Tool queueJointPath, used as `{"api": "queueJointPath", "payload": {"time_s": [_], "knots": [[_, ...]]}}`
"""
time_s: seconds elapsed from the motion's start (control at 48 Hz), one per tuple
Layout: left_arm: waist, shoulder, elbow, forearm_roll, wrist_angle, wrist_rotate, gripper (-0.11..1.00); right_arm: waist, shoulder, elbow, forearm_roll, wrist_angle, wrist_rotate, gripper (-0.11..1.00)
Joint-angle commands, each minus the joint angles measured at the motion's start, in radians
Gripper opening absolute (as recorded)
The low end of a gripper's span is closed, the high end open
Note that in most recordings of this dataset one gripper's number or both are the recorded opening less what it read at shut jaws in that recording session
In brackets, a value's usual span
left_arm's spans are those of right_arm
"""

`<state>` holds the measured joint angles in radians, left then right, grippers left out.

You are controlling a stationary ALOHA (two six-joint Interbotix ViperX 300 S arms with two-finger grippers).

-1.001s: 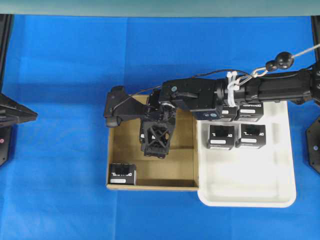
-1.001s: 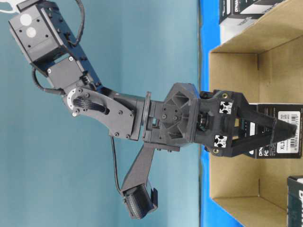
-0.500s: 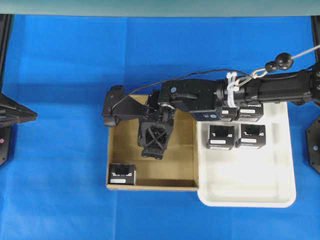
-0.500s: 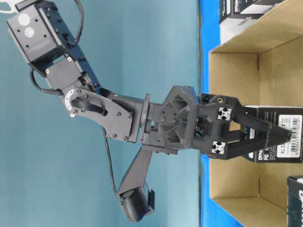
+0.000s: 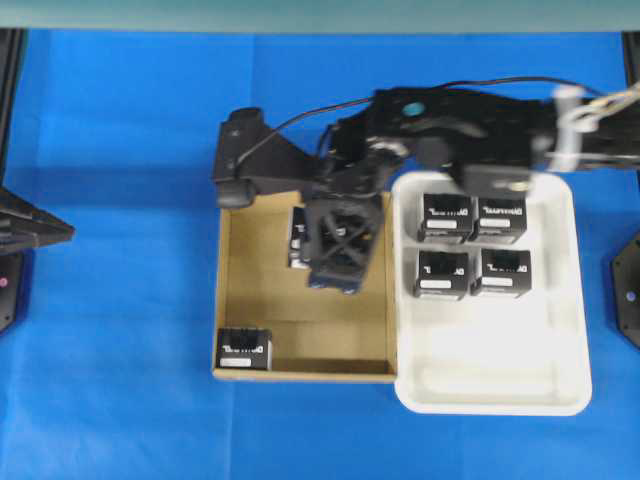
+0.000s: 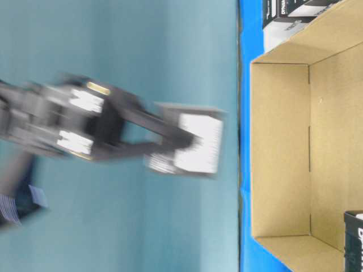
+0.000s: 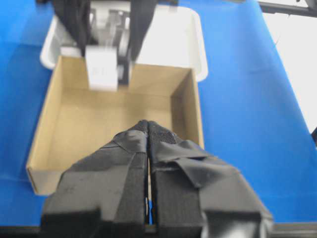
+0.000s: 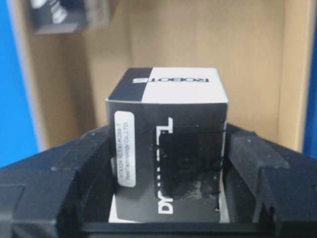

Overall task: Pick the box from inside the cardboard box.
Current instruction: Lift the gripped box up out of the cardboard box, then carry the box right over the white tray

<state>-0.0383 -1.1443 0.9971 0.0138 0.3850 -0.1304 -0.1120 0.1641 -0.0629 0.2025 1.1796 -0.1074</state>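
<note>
My right gripper (image 8: 166, 166) is shut on a small black box (image 8: 168, 144) with white lettering, one finger (image 8: 74, 173) on each side of it. In the overhead view the right gripper (image 5: 335, 275) holds this box (image 5: 297, 240) above the far part of the brown cardboard box (image 5: 300, 335). The table-level view shows the held box (image 6: 195, 144), blurred, raised above the cardboard box (image 6: 281, 141). Another black box (image 5: 244, 350) sits in its near-left corner. My left gripper (image 7: 148, 130) is shut with nothing in it, hovering at the table's left edge, well away from the carton.
A white plastic tray (image 5: 500, 375) stands right against the carton's right wall, with several black boxes (image 5: 470, 245) in its far half. The blue cloth (image 5: 120, 150) covers the table. The left arm's base (image 5: 30, 225) sits at the left edge.
The right gripper closed on the box inside the carton and lifted it up above the walls, shifting slightly right and toward the far side. The left gripper has stayed put.
</note>
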Motion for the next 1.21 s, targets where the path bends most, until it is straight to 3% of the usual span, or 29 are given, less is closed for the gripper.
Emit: {"api": "queueJointPath", "payload": {"time_s": [0.0,0.417,0.855,1.022,1.188], "knots": [[0.0,0.011,-0.026,0.003,-0.006,-0.002,-0.03,0.002,-0.067,-0.025,0.002,0.044,0.003,0.62],[0.0,0.005,-0.028,0.003,-0.005,0.0,-0.03,0.002,-0.276,0.008,-0.02,0.199,0.04,0.62],[0.0,0.011,-0.026,0.003,-0.005,-0.003,-0.03,0.037,-0.466,0.163,-0.02,0.206,0.13,0.62],[0.0,0.012,-0.025,0.003,-0.005,-0.003,-0.03,0.094,-0.485,0.299,-0.02,0.179,0.137,0.62],[0.0,0.011,-0.026,0.003,-0.005,-0.005,-0.03,0.156,-0.494,0.482,-0.014,0.005,0.14,0.62]]}}
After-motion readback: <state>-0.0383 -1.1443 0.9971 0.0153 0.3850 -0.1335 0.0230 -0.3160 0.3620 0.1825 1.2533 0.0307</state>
